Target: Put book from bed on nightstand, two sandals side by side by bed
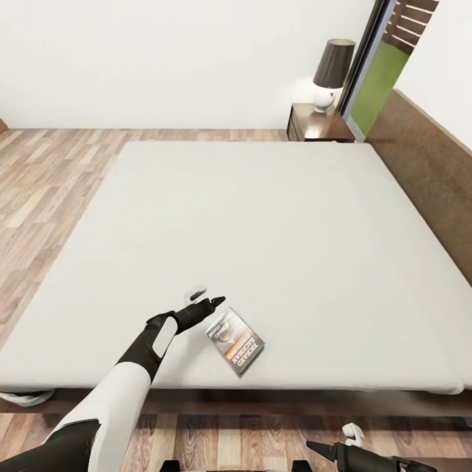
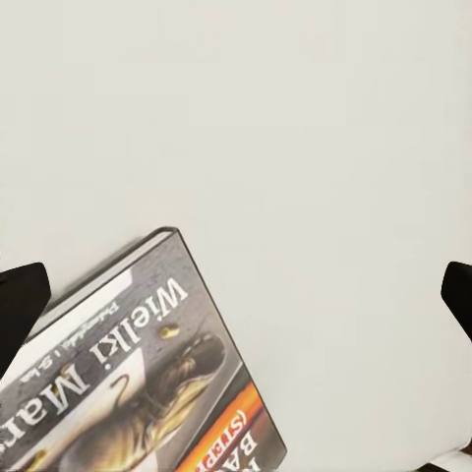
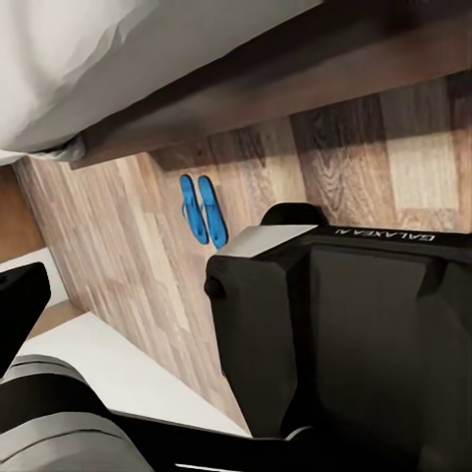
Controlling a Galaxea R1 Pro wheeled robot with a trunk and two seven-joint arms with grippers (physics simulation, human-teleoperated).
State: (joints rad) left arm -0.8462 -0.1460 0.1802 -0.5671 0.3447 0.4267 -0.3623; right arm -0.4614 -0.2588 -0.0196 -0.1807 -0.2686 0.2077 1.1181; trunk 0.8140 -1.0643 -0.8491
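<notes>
The book [image 1: 235,341] lies flat on the bed's grey mattress [image 1: 262,229], close to the near side edge and a little left of that edge's middle, its cover up and turned at an angle to the edge. The left gripper [image 1: 208,296] hovers over the mattress just beside the book's far left corner, not touching it; its two fingers are spread wide and hold nothing. In the left wrist view the book [image 2: 138,379] sits between the dark fingertips [image 2: 20,305], nearer one than the other.

The right gripper [image 1: 334,440] hangs low over the wood floor [image 1: 39,196] off the near side of the bed; whether its jaws are apart cannot be told. The right wrist view shows both blue sandals [image 3: 204,209] side by side on the floor just beside the bed frame [image 3: 324,74]. A nightstand [image 1: 314,123] with a lamp [image 1: 332,73] stands at the bed's far head corner.
</notes>
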